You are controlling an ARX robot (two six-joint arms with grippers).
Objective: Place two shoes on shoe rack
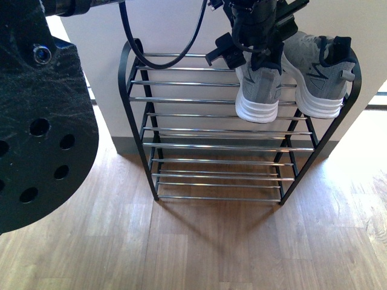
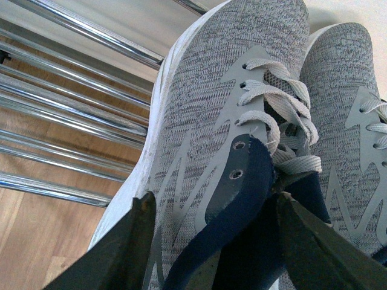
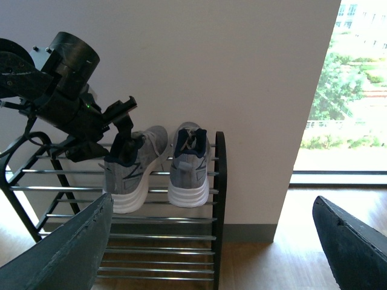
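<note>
Two grey knit sneakers stand side by side on the top tier of the shoe rack [image 1: 211,145], at its right end, heels hanging over the front rods. My left gripper [image 1: 261,59] is open, its jaws on either side of the navy heel collar of the left sneaker [image 1: 259,90]. The right sneaker [image 1: 318,78] stands free beside it. The left wrist view shows the fingers [image 2: 127,254] flanking that collar [image 2: 242,199], with chrome rods [image 2: 72,96] beyond. My right gripper [image 3: 211,202] is open and empty, well back from the rack [image 3: 219,181]. No blue slippers are in view.
A white wall [image 1: 181,24] stands behind the rack, with wood floor [image 1: 211,248] in front. A black arm part [image 1: 42,121] fills the left of the front view, and its cable [image 1: 163,58] droops over the top rods. A window [image 3: 351,90] is right of the wall.
</note>
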